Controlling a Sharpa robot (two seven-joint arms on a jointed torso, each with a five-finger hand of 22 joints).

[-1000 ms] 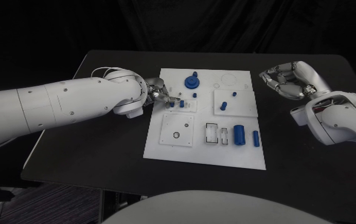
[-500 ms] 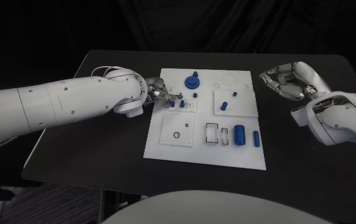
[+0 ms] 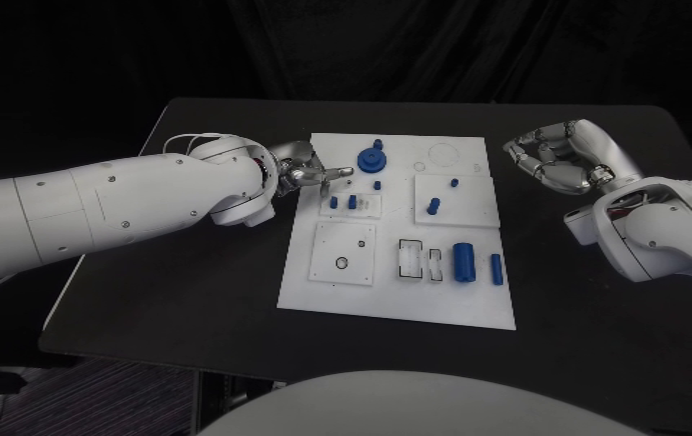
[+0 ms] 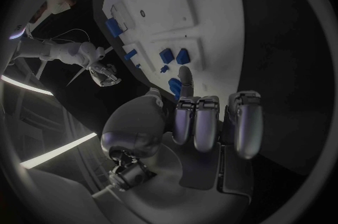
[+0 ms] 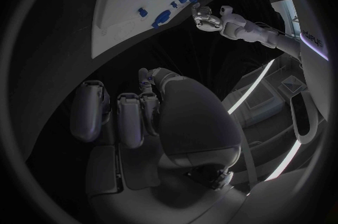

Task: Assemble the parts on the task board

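The task board (image 3: 397, 301) lies mid-tabletop, with bare black table (image 3: 188, 286) along its left edge. The left hand (image 3: 300, 172) hovers at the board's left edge, one finger extended, others curled, holding nothing, blue parts (image 3: 343, 201) just beside it. The right hand (image 3: 565, 157), curled closed on nothing, sits near the tabletop's right edge.

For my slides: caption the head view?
Left hand at the task board's edge near blue parts; right hand curled aside.

You're looking at a lab-style robot test cell: a black table (image 3: 188, 286) fills the lower frame, black drapes (image 3: 346, 26) hang across the top, and a white task board (image 3: 397, 301) sits centre.
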